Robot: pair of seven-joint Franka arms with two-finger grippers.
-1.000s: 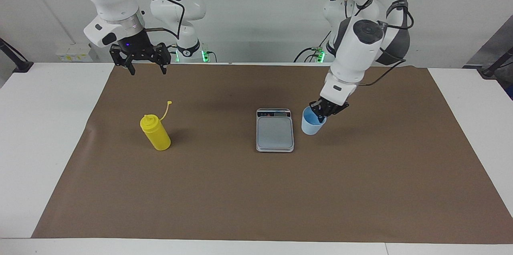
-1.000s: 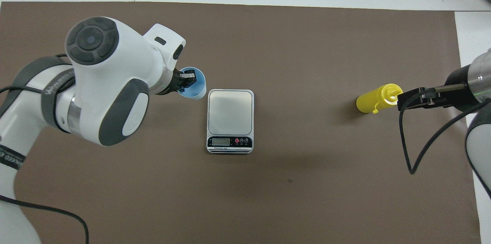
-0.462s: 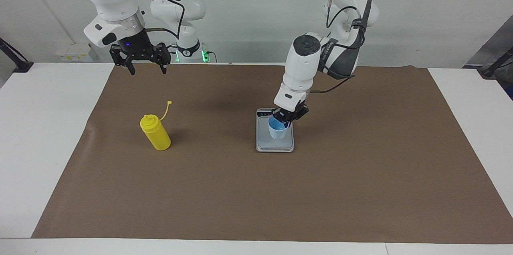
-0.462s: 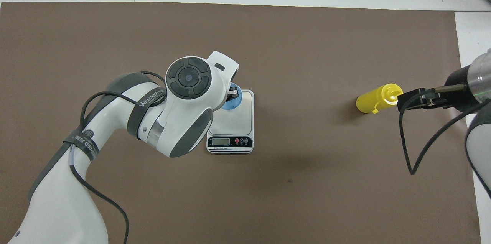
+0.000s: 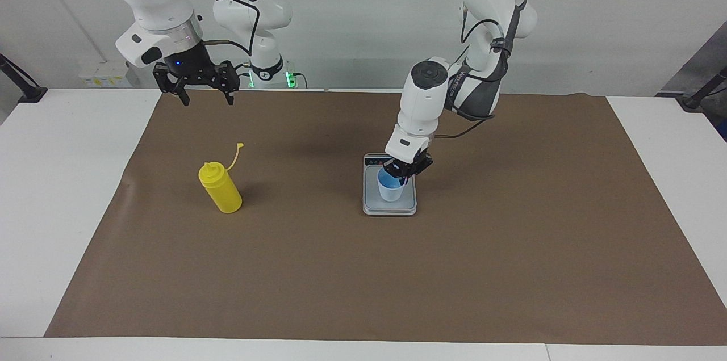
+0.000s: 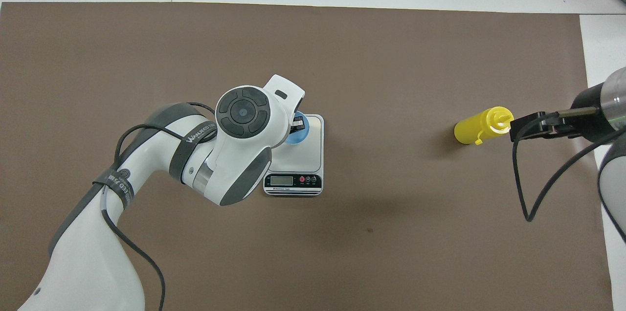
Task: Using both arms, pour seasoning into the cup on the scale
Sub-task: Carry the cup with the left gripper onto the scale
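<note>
Brown mat covers the table, with the scale directly under the left gripper. Left gripper is clamped on the rim of the blue cup, which stands on the scale plate. Right gripper waits raised, fingers apart, over the mat's edge, well apart from the yellow bottle standing upright toward its end.

Bright, even light — soft shadows, sharp focus throughout.
</note>
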